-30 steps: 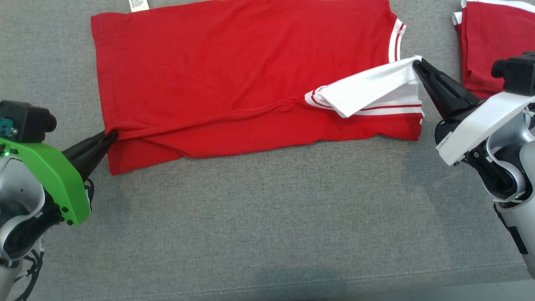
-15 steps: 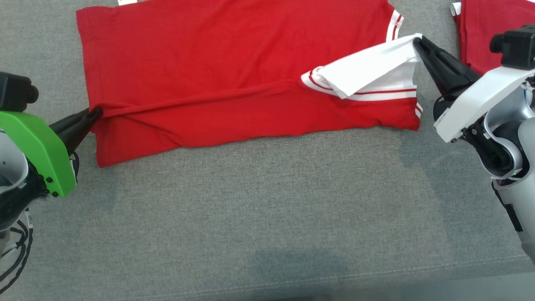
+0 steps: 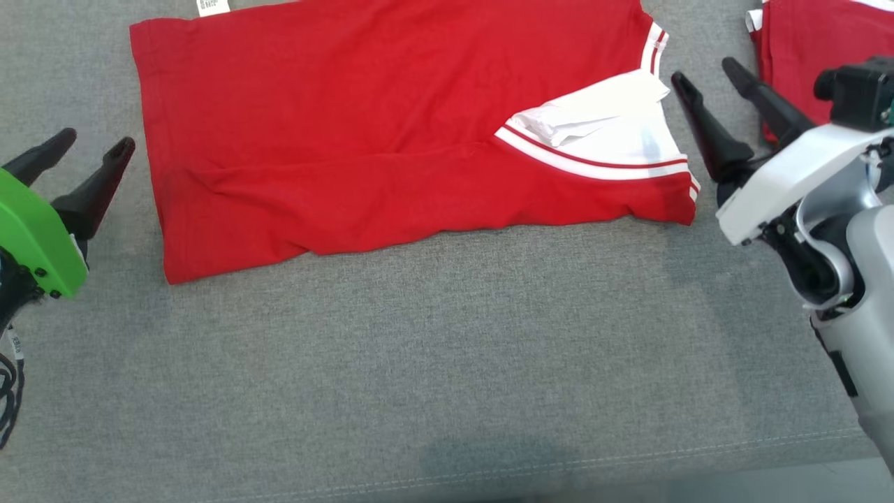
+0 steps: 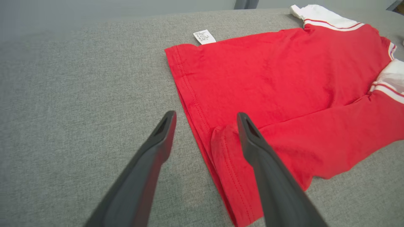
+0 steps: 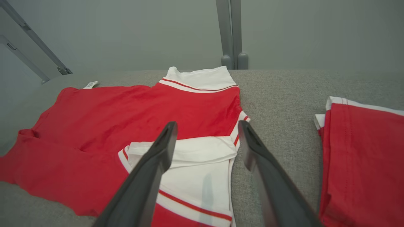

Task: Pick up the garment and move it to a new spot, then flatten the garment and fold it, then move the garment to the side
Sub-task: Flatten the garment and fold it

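Note:
A red garment [image 3: 391,133] with white, red-striped sleeves lies spread on the grey surface, its near edge folded over the body. One white sleeve [image 3: 607,133] rests on its right end. My left gripper [image 3: 94,145] is open just left of the garment's left edge, clear of the cloth. In the left wrist view the left gripper [image 4: 206,117] straddles the hem of the garment [image 4: 284,94]. My right gripper [image 3: 705,68] is open just right of the sleeve. In the right wrist view the right gripper [image 5: 208,126] frames the white sleeve [image 5: 195,170].
A second folded red garment [image 3: 810,42] with white trim lies at the far right, also the folded red garment [image 5: 363,157] in the right wrist view. A white care label [image 3: 213,7] sticks out at the garment's far left corner. The grey surface [image 3: 447,363] reaches forward to a seam.
Both grippers have opened and let go of the garment: the left released the left edge, the right released the white sleeve, which dropped flat. Both drew slightly away from the cloth.

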